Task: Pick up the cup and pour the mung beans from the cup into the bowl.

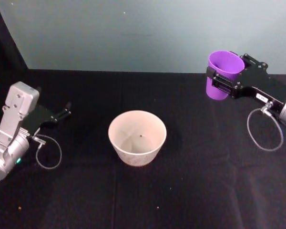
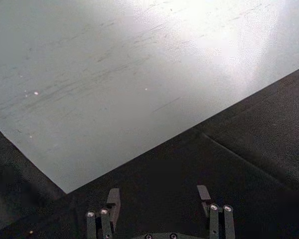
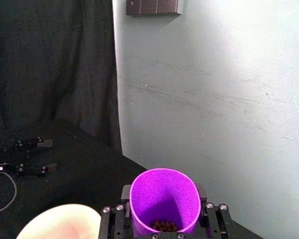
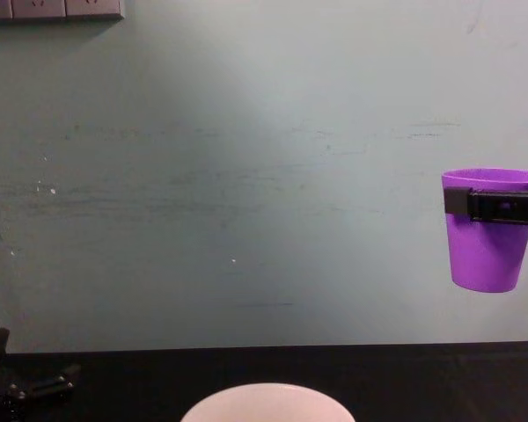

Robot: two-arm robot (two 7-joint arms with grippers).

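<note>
Cloth, black and matte, covers the table [image 1: 205, 191]. Near its middle sits the bowl [image 1: 136, 153], wide, round, pale pinkish-white and smooth-rimmed. The left gripper [image 1: 66, 112] is low at the table's left, pointing inward, its fingers spread on nothing. The right gripper [image 1: 224, 78] reaches in level from the right, clamped across the cup [image 1: 222, 64]. This smooth purple plastic cup tapers downward and hangs upright above the table, well right of the bowl. Small dark mung beans [image 3: 164, 225] lie at its bottom.
</note>
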